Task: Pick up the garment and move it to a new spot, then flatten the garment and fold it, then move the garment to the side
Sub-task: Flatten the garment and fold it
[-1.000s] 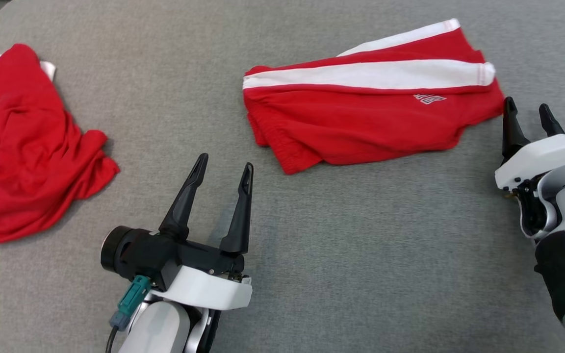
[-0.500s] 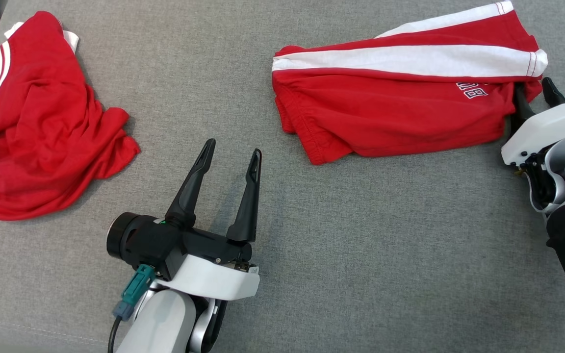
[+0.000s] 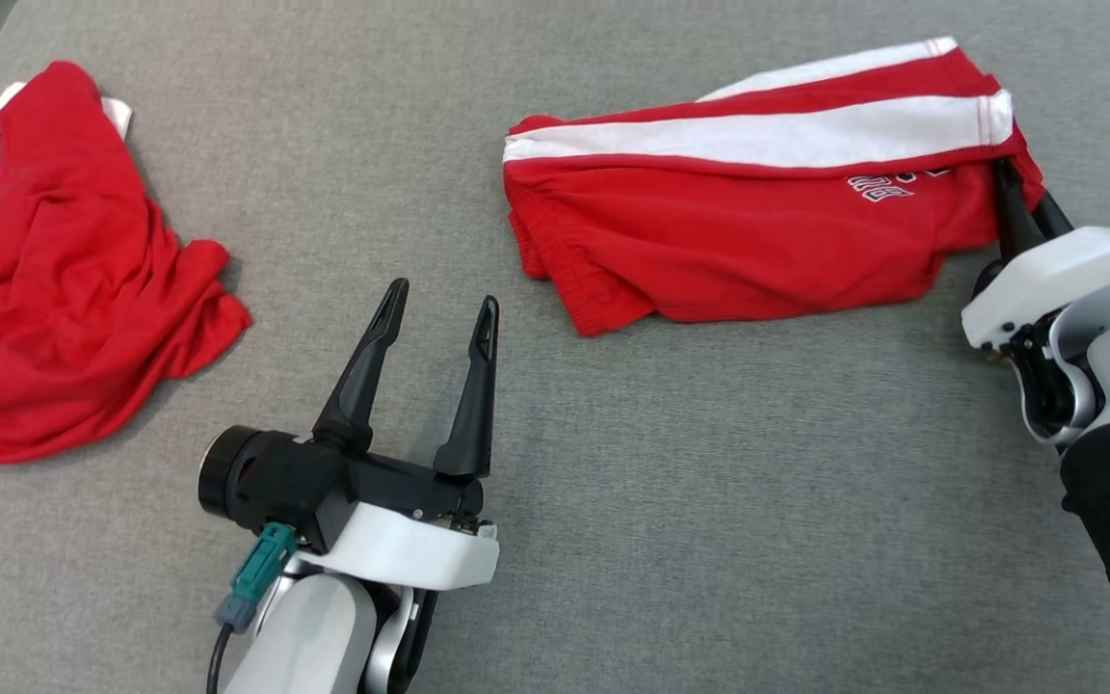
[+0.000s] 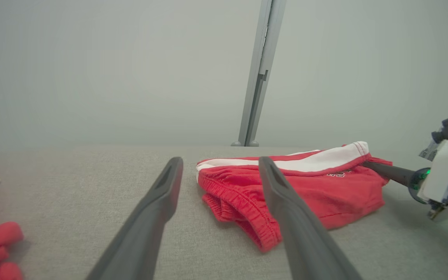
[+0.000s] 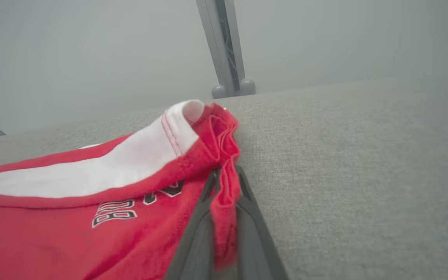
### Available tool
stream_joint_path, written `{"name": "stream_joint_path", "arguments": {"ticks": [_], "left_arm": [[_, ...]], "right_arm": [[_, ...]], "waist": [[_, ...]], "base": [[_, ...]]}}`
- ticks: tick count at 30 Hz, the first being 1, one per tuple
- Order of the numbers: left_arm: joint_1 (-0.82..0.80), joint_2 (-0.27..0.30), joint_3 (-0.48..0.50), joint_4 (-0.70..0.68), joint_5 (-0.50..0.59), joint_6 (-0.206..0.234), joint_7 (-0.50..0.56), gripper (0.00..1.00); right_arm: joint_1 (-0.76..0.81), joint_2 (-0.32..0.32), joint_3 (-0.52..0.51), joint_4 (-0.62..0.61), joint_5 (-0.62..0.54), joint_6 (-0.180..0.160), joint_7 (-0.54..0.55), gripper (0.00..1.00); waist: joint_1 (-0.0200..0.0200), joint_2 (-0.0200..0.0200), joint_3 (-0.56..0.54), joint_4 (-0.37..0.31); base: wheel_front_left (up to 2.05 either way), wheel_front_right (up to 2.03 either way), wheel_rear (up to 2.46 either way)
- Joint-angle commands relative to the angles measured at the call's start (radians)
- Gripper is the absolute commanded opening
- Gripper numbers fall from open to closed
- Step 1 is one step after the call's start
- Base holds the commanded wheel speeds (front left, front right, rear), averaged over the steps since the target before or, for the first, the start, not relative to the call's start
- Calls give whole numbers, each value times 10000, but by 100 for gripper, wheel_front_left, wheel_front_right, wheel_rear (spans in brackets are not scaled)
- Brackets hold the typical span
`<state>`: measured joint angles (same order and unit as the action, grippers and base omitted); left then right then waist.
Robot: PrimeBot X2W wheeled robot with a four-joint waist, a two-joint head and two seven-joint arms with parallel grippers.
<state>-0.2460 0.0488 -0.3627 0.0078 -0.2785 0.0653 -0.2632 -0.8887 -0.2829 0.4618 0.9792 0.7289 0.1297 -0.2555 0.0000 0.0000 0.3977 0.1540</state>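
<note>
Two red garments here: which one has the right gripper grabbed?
The folded shorts with the white stripe, on the right: the right gripper is shut on their edge. The crumpled garment at far left lies apart from both grippers.

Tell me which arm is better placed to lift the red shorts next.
Right. The right gripper is shut on the shorts at their right end, with cloth pinched between its fingers. The left gripper stands open, stops short of them and touches nothing.
</note>
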Motion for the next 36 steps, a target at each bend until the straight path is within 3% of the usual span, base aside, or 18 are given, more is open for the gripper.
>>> {"name": "stream_joint_path", "arguments": {"ticks": [1,17,26,27,28,29,36], "left_arm": [[155,34,91,27,92,-5,-11,100],[767,35,424,175,419,-134,-11,100],[948,35,475,275,516,-269,-11,100],[962,35,453,306,508,-267,-11,100],[976,35,432,331,495,-270,-11,100],[989,35,404,358,480,-274,-11,100],[1167,35,501,488,446,-164,-11,100]], "right_arm": [[399,-117,133,-208,172,19,-80,0],[2994,-881,651,-1351,845,11,-115,0],[3570,-1076,537,-1193,614,11,-116,0],[3565,-1039,515,-1087,590,11,-116,4],[3534,-1048,459,-951,502,10,-115,46],[3472,-1078,379,-836,383,11,-116,100],[3350,-1020,-974,-1329,-1178,11,-118,100]], "waist": [[0,0,-322,-335],[0,0,-1380,-1541],[0,0,-1877,-1976],[0,0,-1922,-1985],[0,0,-1968,-1987],[0,0,-2013,-1980],[0,0,-2261,-1993]], "base": [[0,0,0],[0,0,0],[0,0,0],[0,0,0],[0,0,0],[0,0,0],[0,0,0]]}}
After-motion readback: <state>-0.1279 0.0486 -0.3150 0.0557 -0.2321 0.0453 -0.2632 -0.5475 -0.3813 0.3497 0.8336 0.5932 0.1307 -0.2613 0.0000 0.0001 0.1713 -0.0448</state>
